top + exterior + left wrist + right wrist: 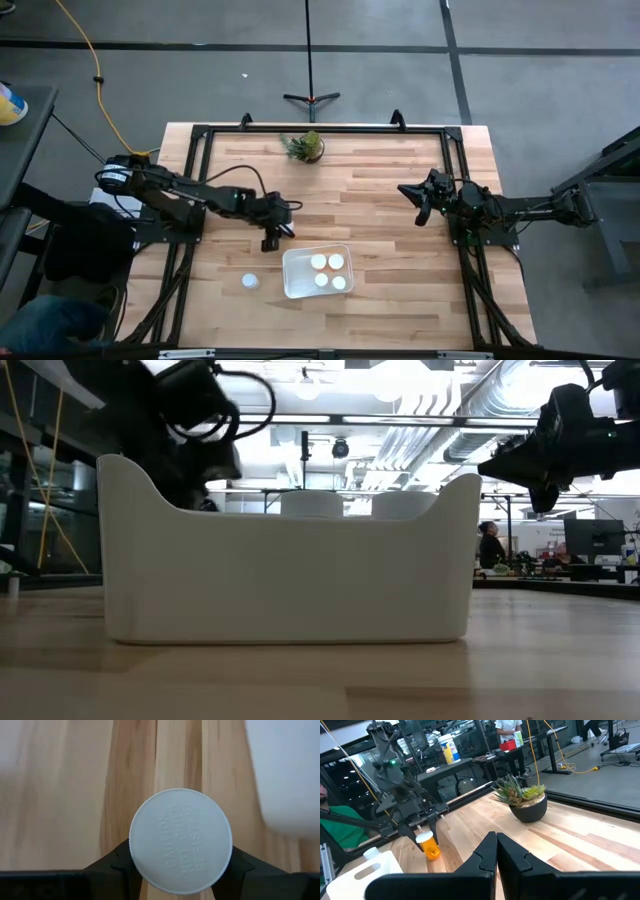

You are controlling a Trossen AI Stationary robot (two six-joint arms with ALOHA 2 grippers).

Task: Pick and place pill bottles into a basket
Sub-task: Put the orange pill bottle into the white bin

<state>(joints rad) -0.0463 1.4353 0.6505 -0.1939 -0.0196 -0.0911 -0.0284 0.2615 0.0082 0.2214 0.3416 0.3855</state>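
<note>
Basket (pixel 290 575) wall blocks low view; potted plant (pixel 305 146) apparently well behind.

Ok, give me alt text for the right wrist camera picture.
Across a wooden table, the left gripper holds an orange pill bottle with a white cap above the tabletop. A potted plant stands nearby, and the right gripper, fingers together, fills the foreground.

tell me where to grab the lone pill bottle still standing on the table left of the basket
Grip the small white-capped pill bottle around its round cap or body, coming straight down: it stands upright with bare wood around it, apart from the white rectangular plastic basket. Its body is hidden beneath the cap.
</note>
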